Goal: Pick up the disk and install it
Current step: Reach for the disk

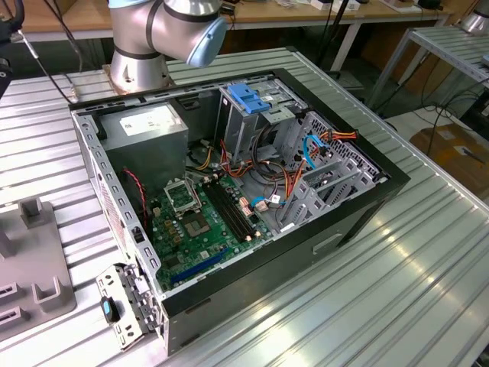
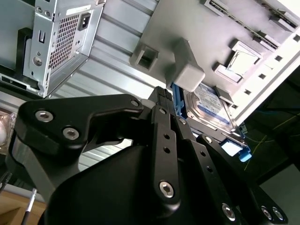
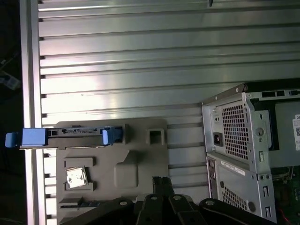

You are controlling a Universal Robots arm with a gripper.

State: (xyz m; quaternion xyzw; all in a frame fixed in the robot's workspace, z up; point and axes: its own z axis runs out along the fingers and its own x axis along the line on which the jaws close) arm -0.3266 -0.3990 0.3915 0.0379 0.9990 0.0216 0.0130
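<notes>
Silver ribbed table lies under it all. Nearest, the gripper is pinched together with nothing in it, so I think you must spread it before you reach. Just past its tip stands the disk, up on its edge in a slot of the grey holder, with a blue frame around it. Come in straight and level, I'd say, so you don't tip it. A grey block on the holder sits just beside the disk and could bump you. Farther off is the open computer case, with a blue bay, loose wires, and the arm's base beyond.
</notes>
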